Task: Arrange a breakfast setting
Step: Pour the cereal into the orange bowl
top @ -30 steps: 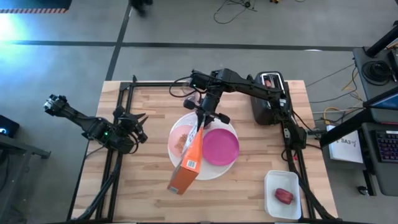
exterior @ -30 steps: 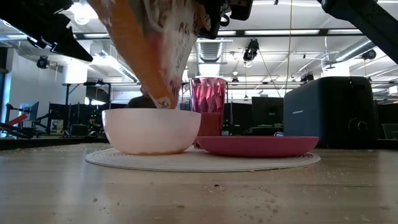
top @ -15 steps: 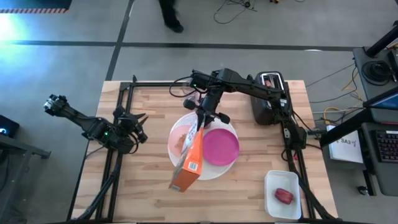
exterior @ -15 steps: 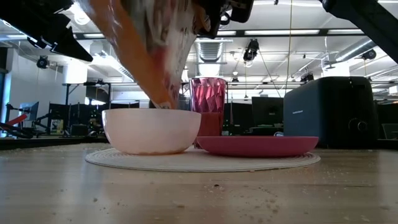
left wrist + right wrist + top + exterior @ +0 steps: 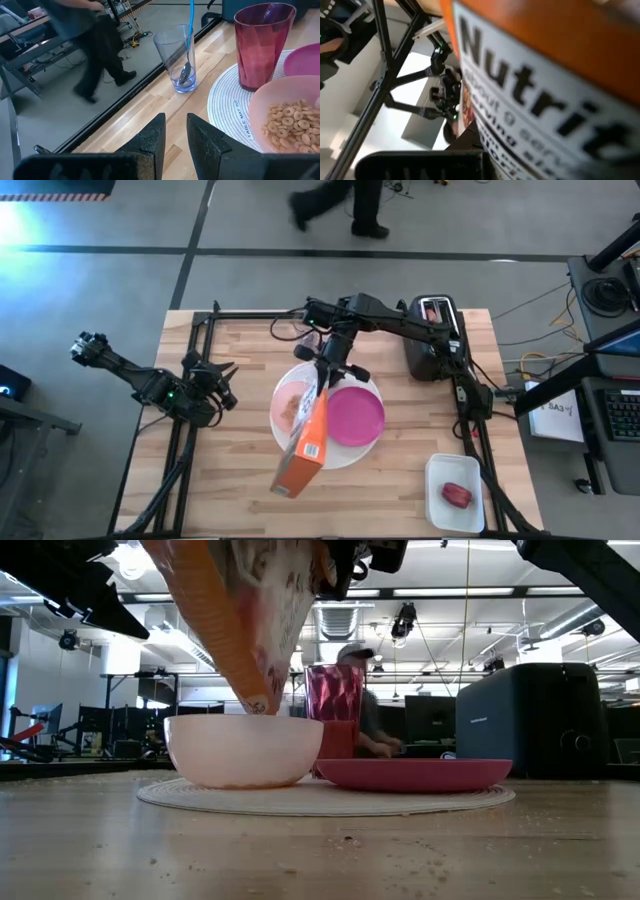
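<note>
Right gripper (image 5: 322, 383) clenched on tilted cereal box (image 5: 303, 448) (half hiding bowl (image 5: 243, 749)), left gripper (image 5: 174, 142) slightly parted, empty

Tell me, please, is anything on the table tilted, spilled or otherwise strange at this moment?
Only the orange cereal box looks odd: the right gripper holds it tipped steeply, its lower end over the pink bowl, which holds cereal rings. This looks like deliberate pouring. I see no spill on the white mat.

An orange cardboard cereal box (image 5: 304, 448) hangs tilted above the table. A black toaster (image 5: 430, 337) stands at the far right edge, a clear glass tumbler (image 5: 176, 60) nearby. A person (image 5: 340, 202) walks beyond the table.
</note>
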